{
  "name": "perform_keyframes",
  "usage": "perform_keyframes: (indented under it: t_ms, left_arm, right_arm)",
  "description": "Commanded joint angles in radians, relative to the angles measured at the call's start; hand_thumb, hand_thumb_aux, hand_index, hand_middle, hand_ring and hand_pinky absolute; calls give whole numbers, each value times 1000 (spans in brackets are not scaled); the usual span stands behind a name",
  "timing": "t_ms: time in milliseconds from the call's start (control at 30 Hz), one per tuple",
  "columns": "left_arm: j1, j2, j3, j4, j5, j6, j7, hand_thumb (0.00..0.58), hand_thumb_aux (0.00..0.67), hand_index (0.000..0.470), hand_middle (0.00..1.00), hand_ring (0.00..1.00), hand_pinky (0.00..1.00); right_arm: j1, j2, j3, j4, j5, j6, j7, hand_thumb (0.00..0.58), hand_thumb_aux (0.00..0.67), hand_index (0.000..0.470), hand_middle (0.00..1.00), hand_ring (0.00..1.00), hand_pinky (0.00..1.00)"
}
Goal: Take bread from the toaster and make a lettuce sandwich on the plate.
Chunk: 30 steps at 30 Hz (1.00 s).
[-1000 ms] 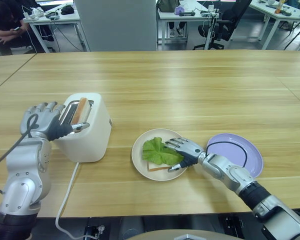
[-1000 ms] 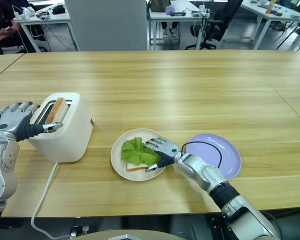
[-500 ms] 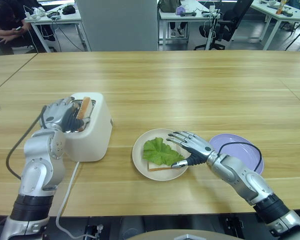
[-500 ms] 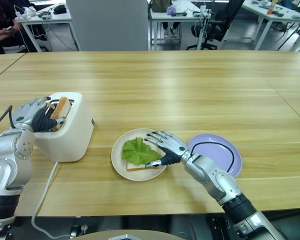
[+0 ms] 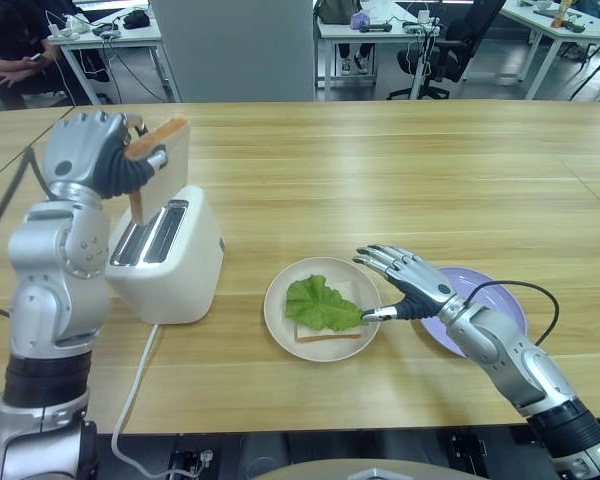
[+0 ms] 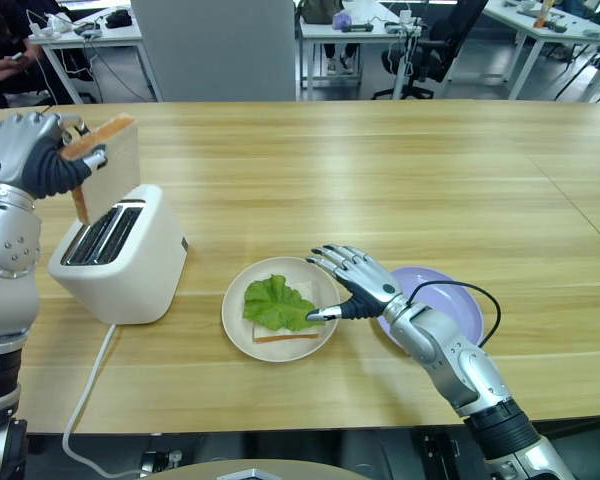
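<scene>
We are most of the way through the sandwich. At the upper left of the frame, our left hand (image 5: pixel 95 150) is closed around a slice of bread (image 5: pixel 168 160) and holds it in the air above the white toaster (image 5: pixel 185 275). The slice is clear of the slots and tilted. Both slots look empty from here.

In the lower middle of the frame, the cream plate (image 5: pixel 276 322) sits on the tabletop (image 5: pixel 380 180) and already carries a bottom slice (image 5: pixel 330 335) with a leaf of lettuce (image 5: pixel 320 303) spread over it. Our right hand (image 5: pixel 408 284) hovers just right of that plate. Its fingers are spread and grasp nothing, and its thumb tip is at the plate's right rim beside the lettuce. Behind its wrist lies a purple plate (image 5: pixel 505 308).

As we judge it, the base and the filling are done, and the second slice is out of the toaster. What is left is to carry that slice right and down across the frame, lay it flat over the lettuce and let go. The right hand is close to the landing spot and may need to make room.
</scene>
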Motion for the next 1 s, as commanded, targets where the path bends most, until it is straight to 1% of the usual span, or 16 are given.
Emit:
perform_keyframes:
  t_ms: [33, 167, 300, 400, 500, 600, 700, 867, 1000]
  left_arm:
    - [-57, -53, 7, -73, -161, -2, -57, 580, 670, 460, 1000, 1000, 1000]
    - [-65, -157, -50, -124, -331, 86, -170, 580, 670, 460, 1000, 1000, 1000]
    - [-3, -259, -120, -167, -493, 194, -278, 580, 670, 460, 1000, 1000, 1000]
    - [46, -329, -174, -127, -579, 231, -310, 580, 670, 460, 1000, 1000, 1000]
    - [80, -378, -213, -69, -634, 242, -321, 580, 670, 460, 1000, 1000, 1000]
    - [117, -422, -251, 1, -670, 222, -320, 580, 670, 460, 1000, 1000, 1000]
    - [141, -445, -287, 75, -679, 177, -316, 580, 670, 460, 1000, 1000, 1000]
    - [174, -450, -349, 204, -683, 66, -333, 580, 670, 460, 1000, 1000, 1000]
    - [170, -429, -384, 315, -646, -38, -327, 580, 670, 460, 1000, 1000, 1000]
  right_arm:
    - [13, -6, -53, -47, 27, -29, -32, 0, 0, 0, 0, 0, 0]
    - [28, -23, -98, -88, 0, -93, -105, 0, 0, 0, 0, 0, 0]
    - [56, -53, -119, -138, -60, -191, -193, 0, 0, 0, 0, 0, 0]
    - [94, -70, -132, -179, -93, -256, -241, 0, 0, 0, 0, 0, 0]
    - [120, -73, -143, -196, -106, -287, -259, 0, 0, 0, 0, 0, 0]
    - [131, -70, -142, -193, -109, -304, -254, 0, 0, 0, 0, 0, 0]
    - [141, -66, -136, -183, -113, -313, -245, 0, 0, 0, 0, 0, 0]
    - [157, -59, -119, -172, -115, -320, -225, 0, 0, 0, 0, 0, 0]
    - [165, -53, -100, -162, -117, -323, -206, 0, 0, 0, 0, 0, 0]
